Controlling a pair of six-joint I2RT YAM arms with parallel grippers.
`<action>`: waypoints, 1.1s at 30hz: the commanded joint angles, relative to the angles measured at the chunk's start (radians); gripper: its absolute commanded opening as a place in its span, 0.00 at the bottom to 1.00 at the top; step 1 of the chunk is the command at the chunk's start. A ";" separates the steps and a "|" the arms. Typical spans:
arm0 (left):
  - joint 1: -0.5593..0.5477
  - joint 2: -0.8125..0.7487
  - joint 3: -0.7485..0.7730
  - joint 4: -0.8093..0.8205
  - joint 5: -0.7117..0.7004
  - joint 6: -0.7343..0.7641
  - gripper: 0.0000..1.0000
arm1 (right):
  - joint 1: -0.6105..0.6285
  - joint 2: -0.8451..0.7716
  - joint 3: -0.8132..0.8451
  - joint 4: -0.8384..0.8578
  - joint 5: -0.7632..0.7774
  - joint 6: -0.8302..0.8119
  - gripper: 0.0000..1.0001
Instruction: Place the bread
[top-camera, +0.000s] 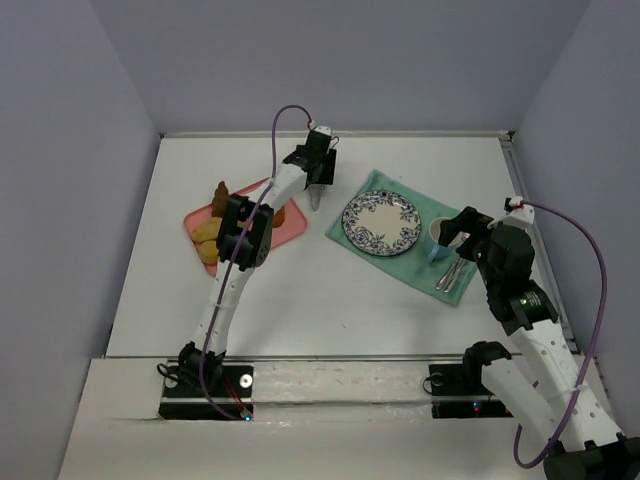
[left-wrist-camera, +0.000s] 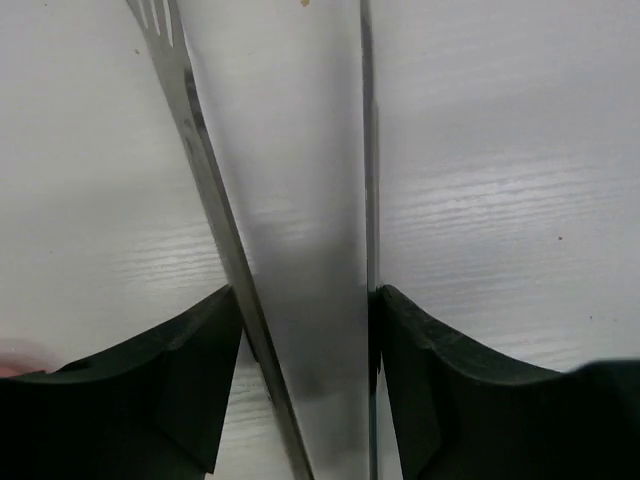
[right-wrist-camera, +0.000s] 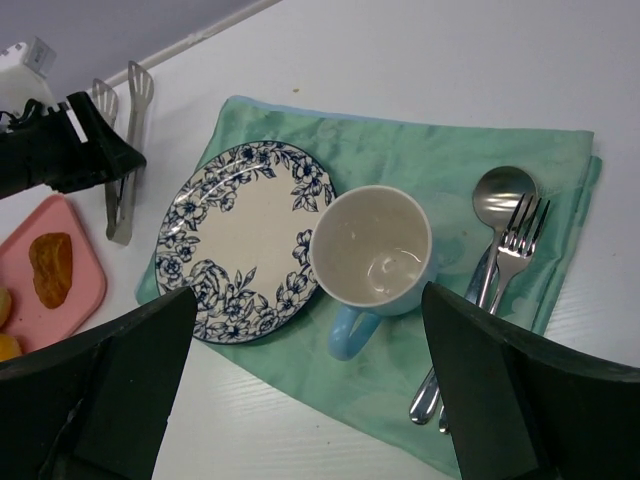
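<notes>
Half shut with the left gripper (left-wrist-camera: 305, 300) on both arms of the tongs (right-wrist-camera: 119, 200) — squeeze evenly, lift level, then swing to the bread (right-wrist-camera: 50, 268), lying on the pink tray (right-wrist-camera: 85, 300).

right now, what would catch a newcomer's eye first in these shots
The blue-flowered plate sits bare on the teal placemat at centre right, with a mug, spoon and fork beside it. Left of it lies a pink tray of pastries, and between the two the left gripper has its fingers against a pair of metal tongs.
</notes>
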 joint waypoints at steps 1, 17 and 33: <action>0.001 -0.043 -0.070 -0.049 0.002 0.010 0.53 | -0.001 -0.026 0.003 0.044 0.005 -0.017 1.00; -0.011 -0.649 -0.579 0.192 0.065 -0.041 0.31 | -0.001 -0.048 -0.006 0.050 -0.022 -0.003 1.00; -0.080 -1.338 -1.328 0.217 -0.024 -0.318 0.52 | -0.001 -0.046 -0.063 0.165 -0.180 0.023 1.00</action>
